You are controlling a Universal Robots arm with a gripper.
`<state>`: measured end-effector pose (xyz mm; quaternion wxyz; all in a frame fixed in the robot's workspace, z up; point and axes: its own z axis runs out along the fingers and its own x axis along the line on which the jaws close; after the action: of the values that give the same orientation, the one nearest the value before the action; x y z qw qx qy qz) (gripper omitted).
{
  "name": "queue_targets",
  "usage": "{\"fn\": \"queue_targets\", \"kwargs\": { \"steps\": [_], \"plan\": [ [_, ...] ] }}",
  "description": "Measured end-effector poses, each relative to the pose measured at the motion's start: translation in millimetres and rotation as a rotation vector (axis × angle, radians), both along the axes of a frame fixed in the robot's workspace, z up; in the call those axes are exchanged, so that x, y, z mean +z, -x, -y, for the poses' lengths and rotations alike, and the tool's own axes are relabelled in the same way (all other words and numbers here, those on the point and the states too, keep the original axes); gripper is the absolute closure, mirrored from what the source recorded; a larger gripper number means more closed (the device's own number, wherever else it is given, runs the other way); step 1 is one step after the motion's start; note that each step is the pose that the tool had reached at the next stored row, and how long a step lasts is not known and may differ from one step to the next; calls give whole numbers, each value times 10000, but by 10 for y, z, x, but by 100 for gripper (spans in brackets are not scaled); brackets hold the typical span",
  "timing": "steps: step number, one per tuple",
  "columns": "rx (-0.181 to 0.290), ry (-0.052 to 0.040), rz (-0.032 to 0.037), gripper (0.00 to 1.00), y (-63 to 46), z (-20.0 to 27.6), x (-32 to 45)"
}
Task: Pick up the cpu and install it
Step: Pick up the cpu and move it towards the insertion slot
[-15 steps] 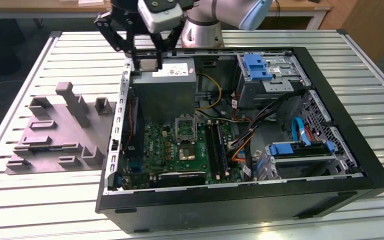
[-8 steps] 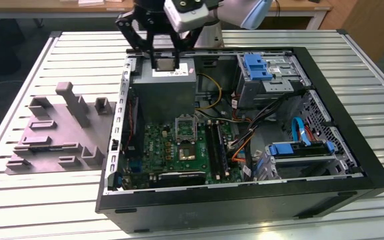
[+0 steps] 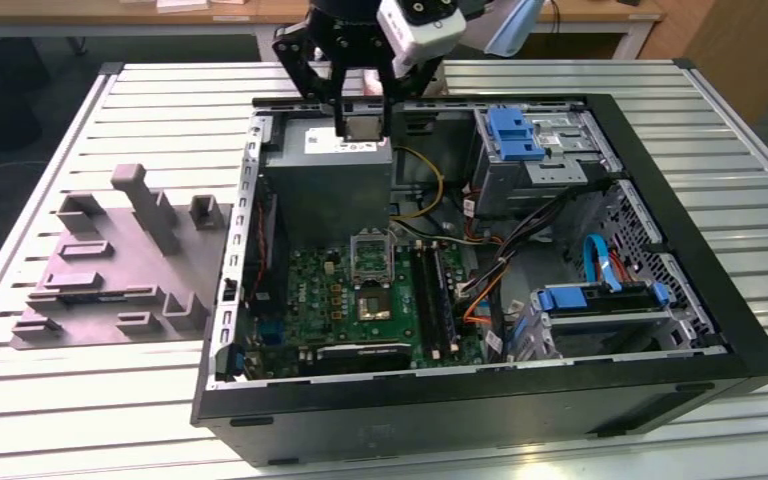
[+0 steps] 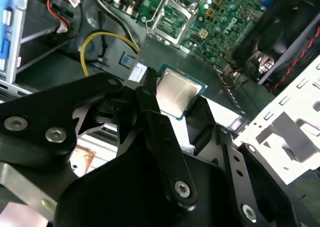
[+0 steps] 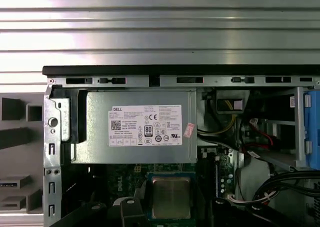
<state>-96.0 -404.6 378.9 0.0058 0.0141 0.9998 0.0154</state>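
Cpu (image 4: 177, 92) is in the air, its pale metal top up, pinched by its edges between the black jaws, which are closed narrowly on it and flank it on two opposite sides in the second wrist view. In the exterior view it hangs above the grey power-supply box (image 3: 337, 185), at the far end of the open computer case (image 3: 684, 230), clear of the box's top so far as I can tell.

The pick-up part looks finished: the grey tray (image 3: 117, 270) with its upright blocks sits on the slatted worktop (image 3: 77, 420) beside the case, well apart from the chip. The installing part is not yet done. The metal-framed socket (image 4: 174, 18) on the green motherboard (image 3: 317, 290) appears empty, and it lies well apart from the cpu, further along the board, past the power-supply box.

By my reckoning the step in hand is the carry from pick-up to socket. What that calls for is care more than force (a chip this thin will not forgive a tilt): the cpu kept flat, squared to the socket frame, and kept clear of the yellow cable (image 4: 95, 39) and the other wires near the power-supply box.
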Motion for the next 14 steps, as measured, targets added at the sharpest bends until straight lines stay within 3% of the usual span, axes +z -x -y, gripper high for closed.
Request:
{"fn": "queue_targets", "kwargs": {
  "steps": [7,14],
  "plan": [
    [-1,14,0,53,-3,17,0],
    [-6,36,0,53,-4,177,-7]
  ]
}}
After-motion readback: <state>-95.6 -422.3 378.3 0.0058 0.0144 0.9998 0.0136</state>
